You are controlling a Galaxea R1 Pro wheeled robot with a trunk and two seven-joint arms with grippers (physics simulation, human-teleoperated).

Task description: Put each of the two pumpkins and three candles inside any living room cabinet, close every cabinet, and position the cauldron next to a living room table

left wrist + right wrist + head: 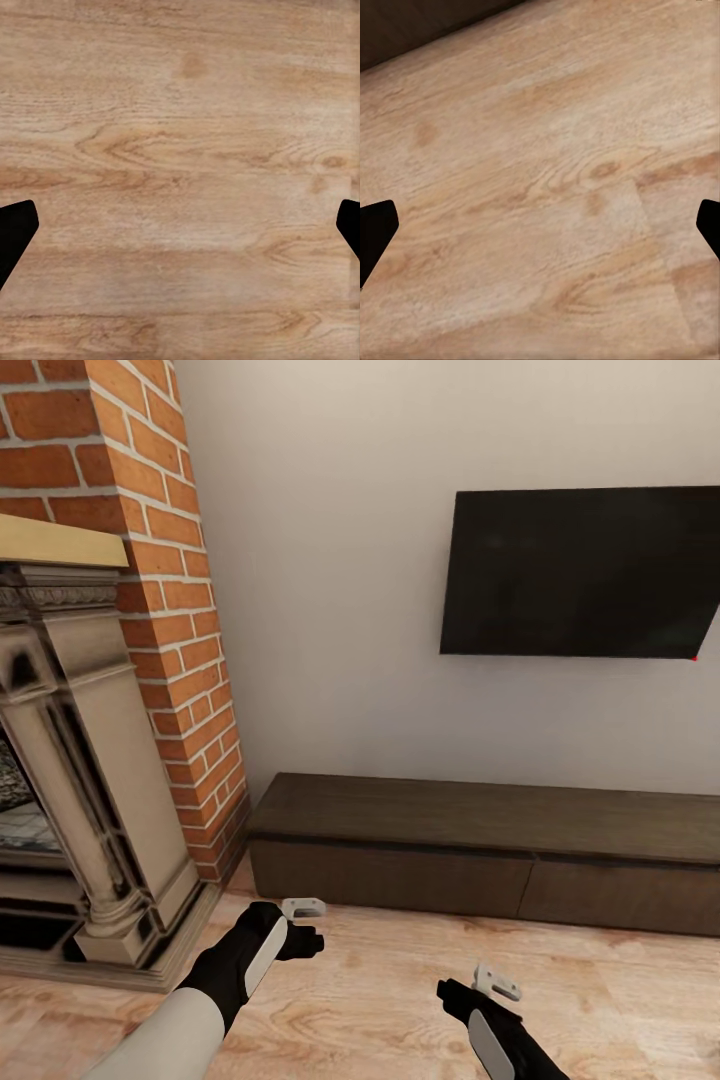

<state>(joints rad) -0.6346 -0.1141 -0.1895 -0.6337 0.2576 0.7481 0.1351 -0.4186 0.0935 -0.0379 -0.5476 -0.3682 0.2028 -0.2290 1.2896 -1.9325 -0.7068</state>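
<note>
The robot faces the cabinet [480,840], a long low dark-brown unit under the wall-mounted television [585,572], with the brick fireplace [90,760] at about nine o'clock. Every drawer front in sight sits flush, so this stretch reads as closed. Both hands hang low over the wooden floor [380,990], left hand [300,920] at seven o'clock and right hand [490,988] at five; in the wrist views each has its fingers spread wide with bare floor between, grasping nothing. My judgement: a drawer must next be opened, and whether anything is stowed cannot be told.
</note>
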